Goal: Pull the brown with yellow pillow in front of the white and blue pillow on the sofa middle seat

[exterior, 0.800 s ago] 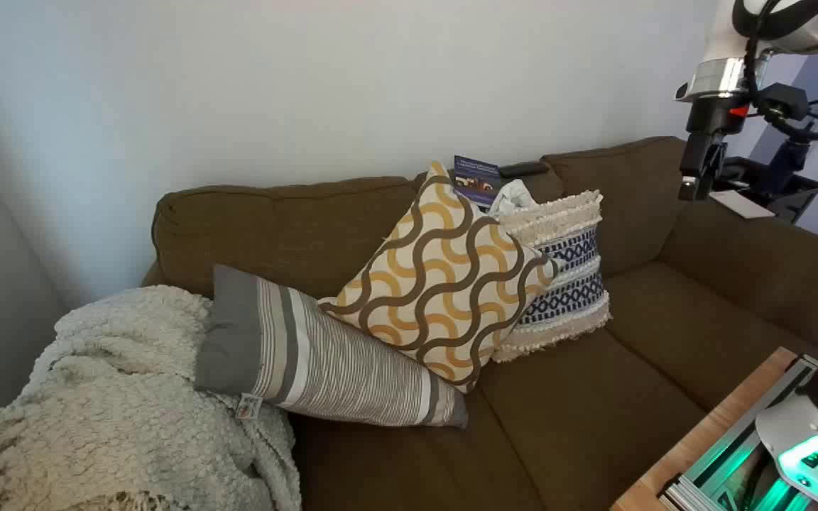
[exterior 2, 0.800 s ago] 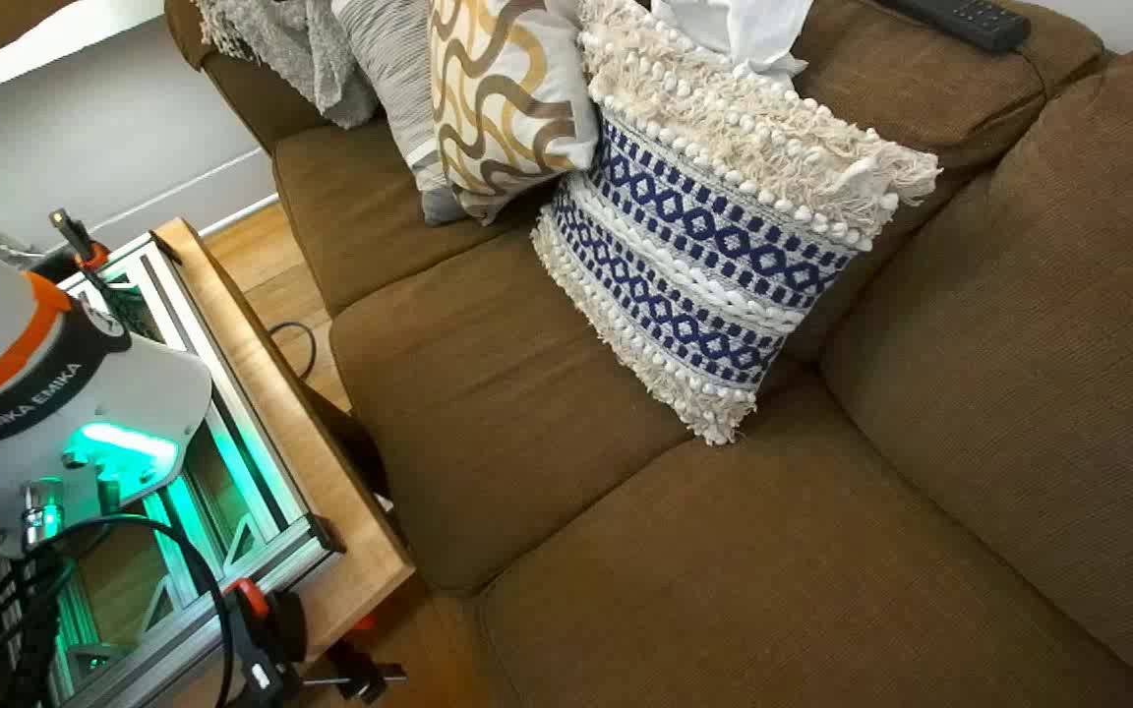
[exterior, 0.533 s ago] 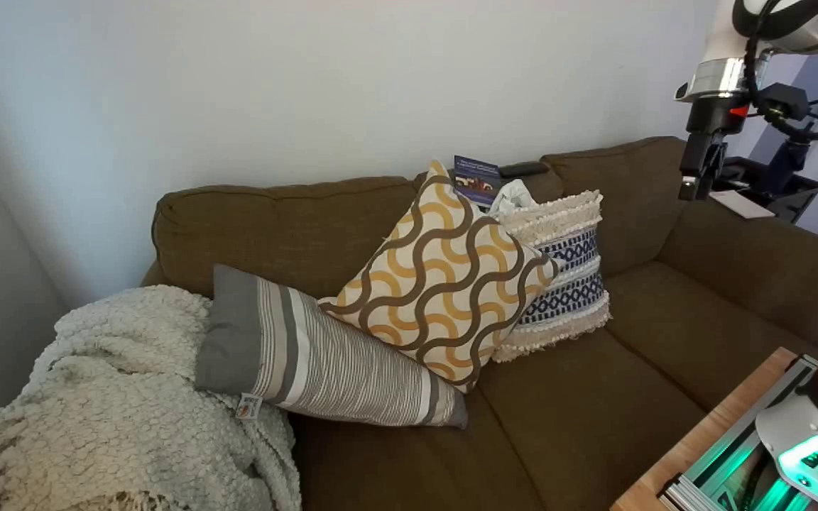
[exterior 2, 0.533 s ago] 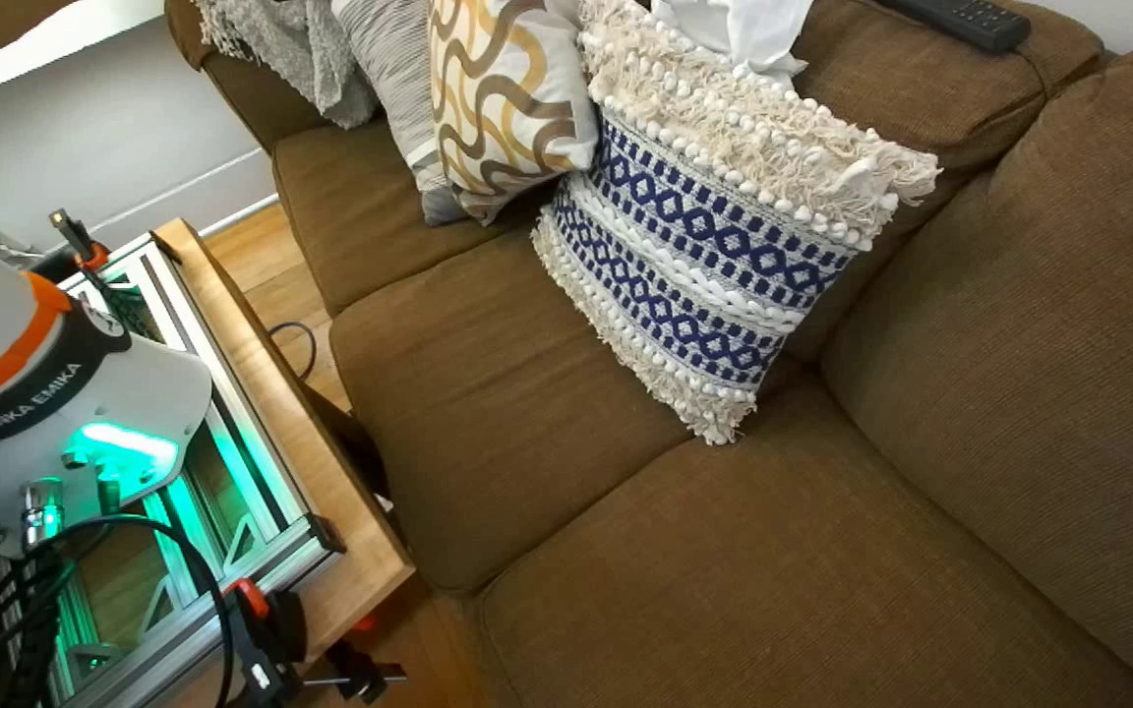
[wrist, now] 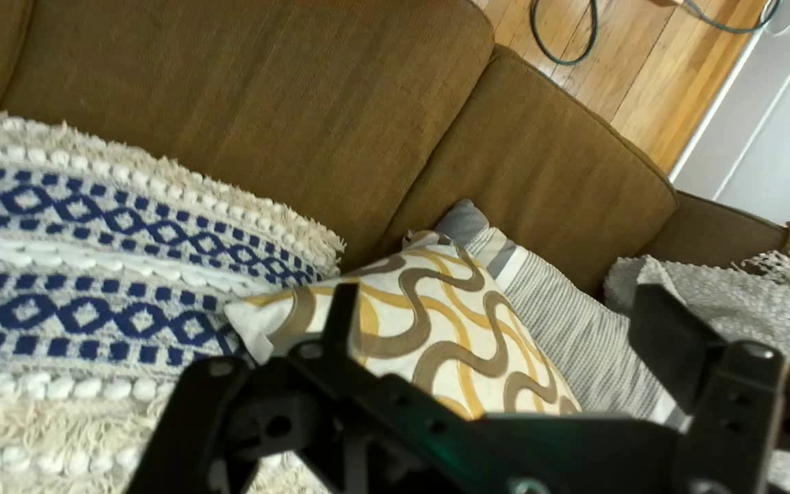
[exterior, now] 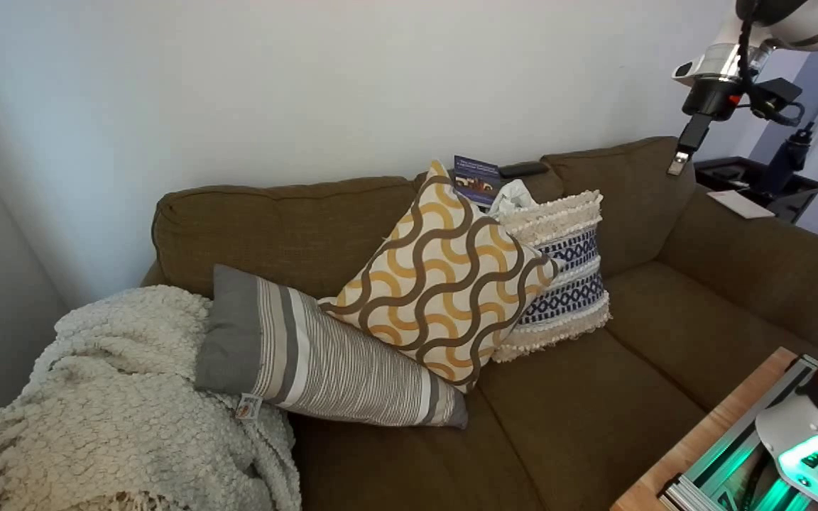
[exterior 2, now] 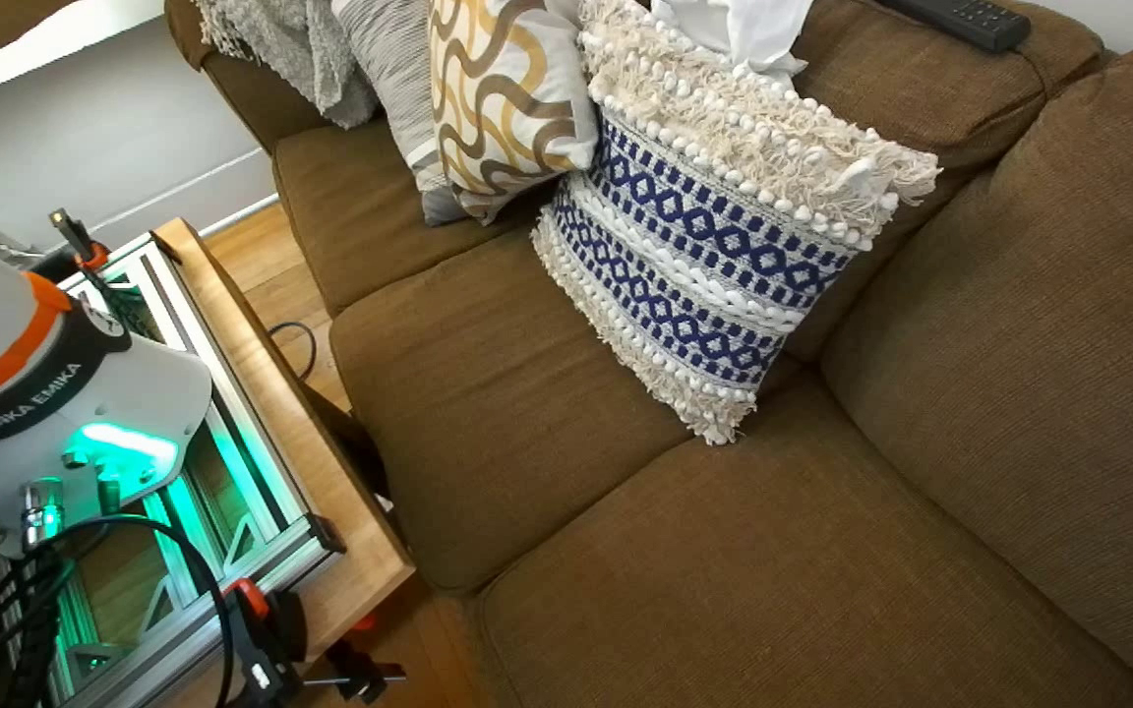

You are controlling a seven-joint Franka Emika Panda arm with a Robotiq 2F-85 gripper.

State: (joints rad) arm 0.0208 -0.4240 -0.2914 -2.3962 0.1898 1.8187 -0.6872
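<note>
The brown with yellow pillow (exterior: pixel 437 284) stands on a corner on the sofa (exterior: pixel 579 426), leaning on the backrest. Its right corner overlaps the left side of the white and blue pillow (exterior: pixel 571 277), which leans upright on the backrest. Both pillows show in an exterior view, the brown and yellow one (exterior 2: pixel 498 93) cut by the top edge beside the white and blue one (exterior 2: pixel 714 231). My gripper (exterior: pixel 679 163) is high, right of both pillows and apart from them. In the wrist view it (wrist: pixel 498 302) is open and empty, with the brown and yellow pillow (wrist: pixel 450 329) beyond the fingers.
A grey-striped long pillow (exterior: pixel 352 362) lies against the brown and yellow pillow's lower left. A cream blanket (exterior: pixel 125 404) covers the sofa's left end. A book (exterior: pixel 476 181), a remote (exterior: pixel 522 169) and white cloth (exterior: pixel 514 197) are on the backrest. The robot's wooden table (exterior: pixel 707 433) stands in front.
In an exterior view the gripper has tilted, its fingertips moving left and up, toward the pillows' side. The pillows have not moved.
</note>
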